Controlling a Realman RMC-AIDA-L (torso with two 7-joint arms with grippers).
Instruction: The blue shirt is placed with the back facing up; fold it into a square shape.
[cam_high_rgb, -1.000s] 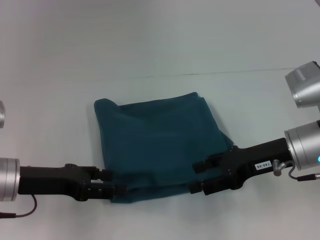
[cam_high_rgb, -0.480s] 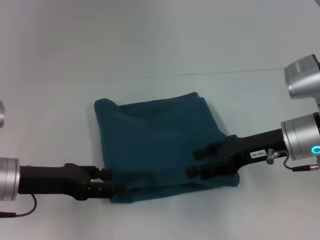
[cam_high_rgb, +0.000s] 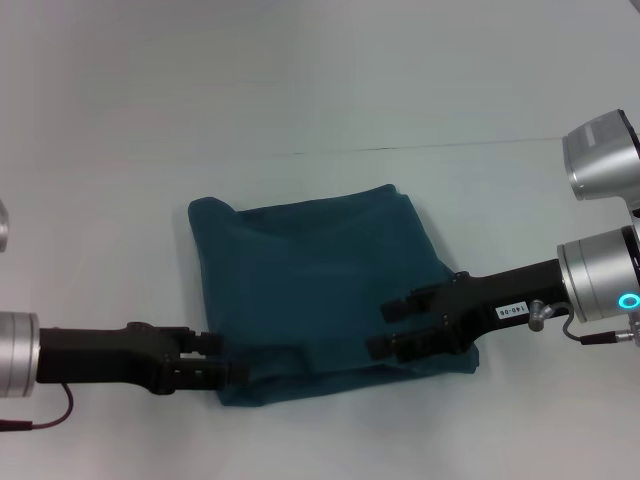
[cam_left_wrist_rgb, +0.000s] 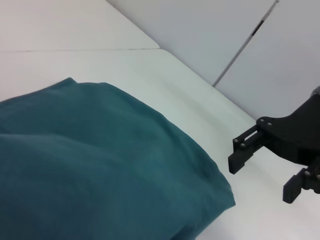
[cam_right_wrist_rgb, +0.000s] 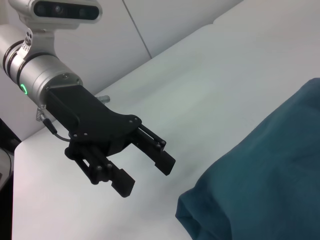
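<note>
right now the blue shirt (cam_high_rgb: 320, 290) lies folded into a rough rectangle on the white table (cam_high_rgb: 320, 100), in the middle of the head view, its near edge a little thicker where layers stack. the fabric shows soft wrinkles and a small peak at its far left corner.

the left gripper (cam_high_rgb: 228, 360) comes in low from the left side, its black fingers (cam_high_rgb: 210, 341) parted a small way, one above the other, with their tips at the shirt's near left corner. whether they actually pinch the cloth i cannot tell; the tips sit right at the fabric edge. in the right wrist view this same gripper (cam_right_wrist_rgb: 150, 172) shows with its two fingers spread and nothing between them, just beside the corner of the shirt (cam_right_wrist_rgb: 260, 175) and apart from it.

the right gripper (cam_high_rgb: 385, 330) reaches in from the right, over the shirt's near right part, fingers (cam_high_rgb: 400, 307) apart and empty as far as the head view shows. the left wrist view shows it (cam_left_wrist_rgb: 260, 170) off past the shirt's (cam_left_wrist_rgb: 100, 160) rounded corner, fingers wide, holding nothing, over bare table (cam_left_wrist_rgb: 200, 110).
</note>
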